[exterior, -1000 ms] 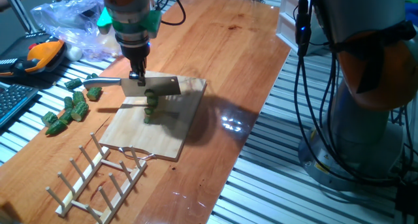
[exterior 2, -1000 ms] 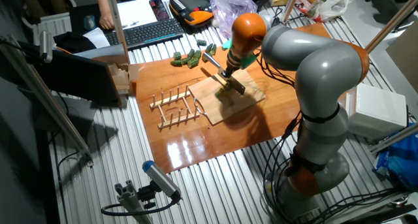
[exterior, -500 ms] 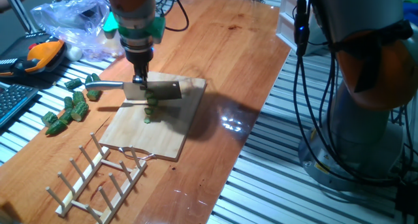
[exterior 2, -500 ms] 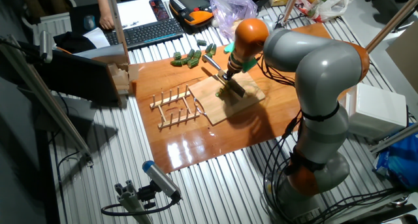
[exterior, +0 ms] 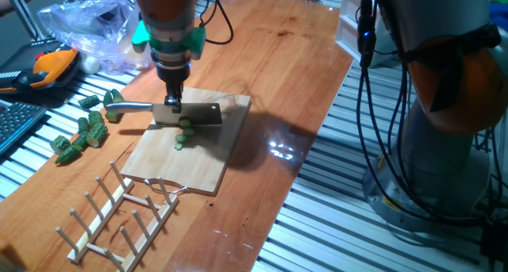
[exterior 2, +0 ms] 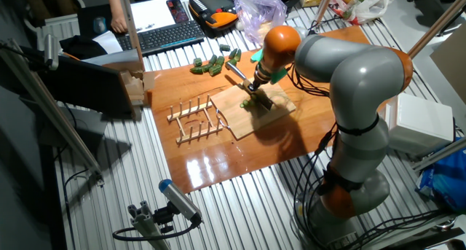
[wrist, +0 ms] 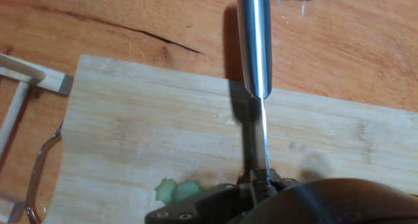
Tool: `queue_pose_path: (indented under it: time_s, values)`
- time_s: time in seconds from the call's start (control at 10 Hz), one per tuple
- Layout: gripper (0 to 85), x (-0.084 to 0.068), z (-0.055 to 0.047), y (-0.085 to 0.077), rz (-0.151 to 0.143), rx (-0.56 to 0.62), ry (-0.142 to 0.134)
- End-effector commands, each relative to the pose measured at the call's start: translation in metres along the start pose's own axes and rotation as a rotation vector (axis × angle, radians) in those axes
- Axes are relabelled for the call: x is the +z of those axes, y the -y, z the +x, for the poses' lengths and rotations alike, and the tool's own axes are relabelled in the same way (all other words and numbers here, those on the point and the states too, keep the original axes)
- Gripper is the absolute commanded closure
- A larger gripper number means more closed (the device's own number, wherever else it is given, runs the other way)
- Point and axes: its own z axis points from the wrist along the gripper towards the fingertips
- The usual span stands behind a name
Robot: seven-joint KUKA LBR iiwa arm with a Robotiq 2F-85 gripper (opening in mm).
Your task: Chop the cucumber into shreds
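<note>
My gripper (exterior: 172, 104) is shut on a cleaver (exterior: 193, 114), gripping the blade's spine from above, with the steel handle (exterior: 127, 107) sticking out to the left. The blade stands edge-down on the wooden board (exterior: 198, 165). Of the cucumber (exterior: 185, 124) only a green bit shows under the blade; pale green shreds (exterior: 181, 140) lie just in front. In the hand view the handle (wrist: 253, 34) and thin spine (wrist: 260, 136) run up the middle, shreds (wrist: 176, 190) lie at the lower left of the board (wrist: 130, 126), and the gripper (wrist: 261, 181) fills the bottom edge.
Several dark green chunks (exterior: 82, 132) lie scattered left of the board, also in the other fixed view as chunks (exterior 2: 214, 62). A wooden peg rack (exterior: 111, 216) stands at the board's near end. A plastic bag (exterior: 83, 22) and a keyboard (exterior 2: 164, 35) lie beyond.
The gripper and cleaver have come down and shifted slightly right along the board. The blade now sits lower on the cucumber pieces.
</note>
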Motion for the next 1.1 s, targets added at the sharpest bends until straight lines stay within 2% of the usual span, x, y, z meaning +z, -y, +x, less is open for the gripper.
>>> queue_pose_path:
  time_s: [0.0,0.2,0.3,1.0]
  values:
    - [85.0,-0.009,-0.004,-0.002,-0.015,0.006,-0.014]
    - [85.0,-0.034,-0.011,-0.005,-0.026,0.014,-0.043]
    - [85.0,-0.04,-0.012,-0.007,-0.013,0.015,-0.052]
    - [85.0,-0.023,-0.007,0.001,-0.002,-0.002,-0.025]
